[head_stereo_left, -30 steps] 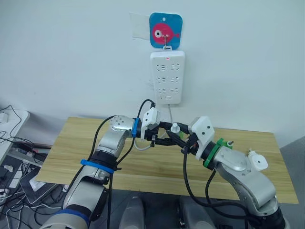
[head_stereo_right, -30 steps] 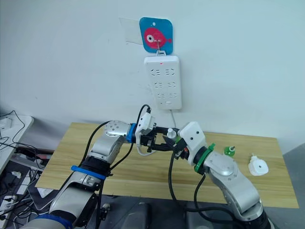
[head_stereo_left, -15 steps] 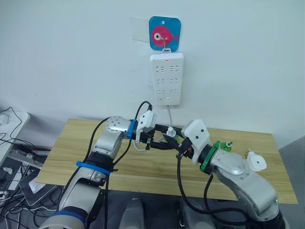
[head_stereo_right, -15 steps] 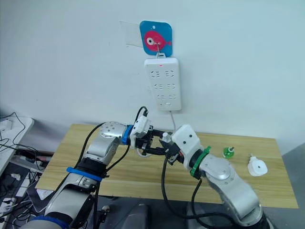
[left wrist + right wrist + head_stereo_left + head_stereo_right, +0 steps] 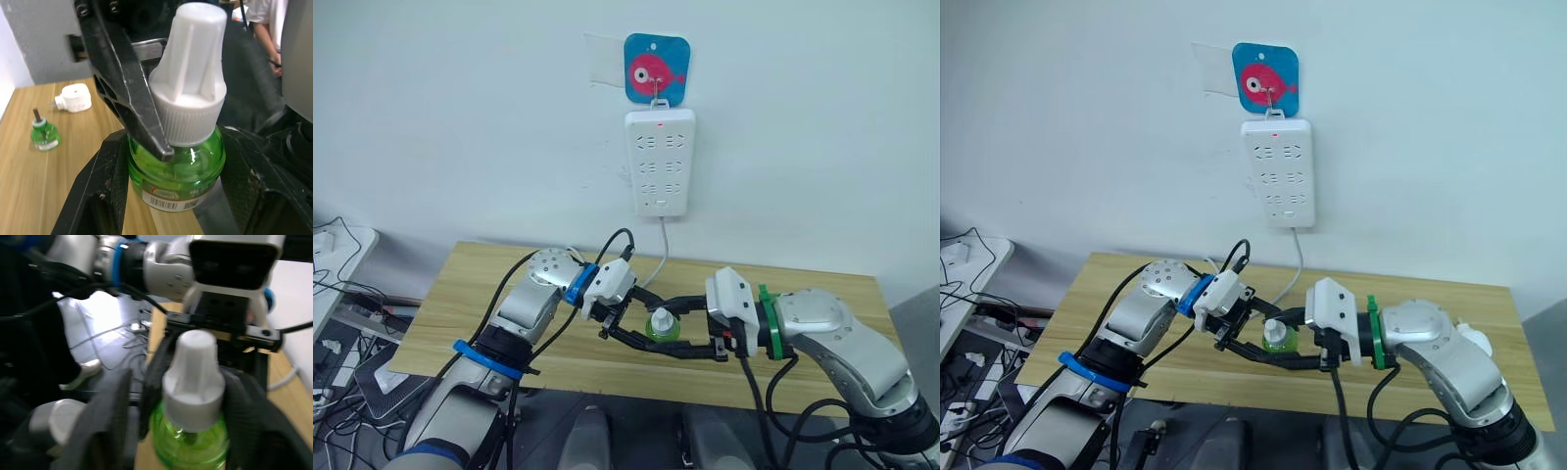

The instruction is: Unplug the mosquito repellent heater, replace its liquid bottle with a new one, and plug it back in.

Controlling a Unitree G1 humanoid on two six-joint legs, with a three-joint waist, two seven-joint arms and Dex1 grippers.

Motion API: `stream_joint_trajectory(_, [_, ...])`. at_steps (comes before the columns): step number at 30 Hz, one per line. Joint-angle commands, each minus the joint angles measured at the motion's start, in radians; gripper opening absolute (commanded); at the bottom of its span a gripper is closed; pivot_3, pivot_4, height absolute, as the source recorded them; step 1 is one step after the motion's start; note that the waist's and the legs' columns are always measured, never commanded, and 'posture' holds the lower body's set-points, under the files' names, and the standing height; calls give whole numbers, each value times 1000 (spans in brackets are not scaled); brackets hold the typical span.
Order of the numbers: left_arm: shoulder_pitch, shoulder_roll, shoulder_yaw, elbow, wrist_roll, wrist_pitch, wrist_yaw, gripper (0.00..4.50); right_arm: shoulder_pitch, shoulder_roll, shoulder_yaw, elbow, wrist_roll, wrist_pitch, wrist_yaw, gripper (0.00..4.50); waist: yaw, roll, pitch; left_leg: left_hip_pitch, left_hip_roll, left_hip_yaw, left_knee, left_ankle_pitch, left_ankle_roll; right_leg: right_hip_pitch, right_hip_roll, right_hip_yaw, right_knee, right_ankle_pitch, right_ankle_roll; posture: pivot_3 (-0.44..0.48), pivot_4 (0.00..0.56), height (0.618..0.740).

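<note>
**Both grippers meet on the capped green bottle above the table's front edge**

Nearest to you, the green liquid bottle (image 5: 662, 326) with its white ribbed cap sits upright between the two arms, over the near part of the wooden table (image 5: 460, 294). Your left gripper (image 5: 636, 323) reaches in from the left with its black fingers (image 5: 122, 88) spread around the bottle; they flank the green body. Your right gripper (image 5: 680, 338) comes in from the right, its long black fingers (image 5: 244, 416) set on either side of the bottle's white cap, and the jaws are opening. From these views you cannot tell which gripper carries the weight.

Farther back on the table, toward your right, the mosquito repellent heater (image 5: 72, 98) lies on the wood, unplugged, with its prongs sticking out sideways. Just beside it stands a second small green bottle (image 5: 43, 134), uncapped, with a dark wick rising from its neck.

Beyond the table, on the wall, hangs the white power strip (image 5: 660, 162), a small red light at its top and its cable (image 5: 663, 245) trailing down behind the table. Above it is a blue square hook plate (image 5: 657, 69) with a pink fish.
</note>
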Motion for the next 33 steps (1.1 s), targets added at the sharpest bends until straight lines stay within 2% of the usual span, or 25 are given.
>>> stream_joint_trajectory(1, [-20,9,69,29,-7,3,29,2232,94,-72,-133,-67,149,-45,118,4013,6,0,0,0,0,0,0,0,0,0,0,0,0,0,0,133,185,740])
stream_joint_trajectory(2, [-21,5,73,37,-5,-1,36,2232,131,-93,-190,-74,171,-49,118,4401,10,0,0,0,0,0,0,0,0,0,0,0,0,0,0,118,186,740])
stream_joint_trajectory(4, [-21,-5,81,54,3,-7,54,2232,178,-103,-252,-108,206,-30,61,4455,13,0,1,0,0,0,0,0,1,0,0,0,-1,0,0,105,184,740])
stream_joint_trajectory(7, [-18,-27,97,71,13,-10,87,2232,192,-64,-252,-207,215,32,-121,4455,12,0,0,1,0,1,0,-1,1,0,0,1,0,0,0,91,184,740])
stream_joint_trajectory(12, [-17,-62,120,92,28,-10,155,2232,76,85,-63,-310,98,178,-468,4455,5,0,0,1,0,0,0,0,1,0,0,1,0,0,0,62,178,740])
stream_joint_trajectory(16, [-27,-74,125,113,34,-14,177,2232,6,199,86,-255,-14,215,-619,4455,0,0,0,0,0,0,0,0,1,0,0,1,0,0,0,52,174,740])
stream_joint_trajectory(20, [-41,-85,128,128,42,-18,180,2232,-15,278,178,-128,-143,153,-693,4455,-6,0,0,0,0,0,0,0,1,0,0,0,0,0,0,48,171,740])
stream_joint_trajectory(25, [-52,-95,136,139,50,-19,175,2232,-10,291,153,-38,-198,68,-679,4455,-5,0,0,0,0,0,0,0,1,0,0,0,0,0,0,47,174,740])
stream_joint_trajectory(33, [-54,-91,145,151,55,-24,161,2232,-20,298,96,-163,-139,170,-678,4455,-12,0,0,0,0,-1,0,0,1,-1,0,0,1,0,0,39,174,740])
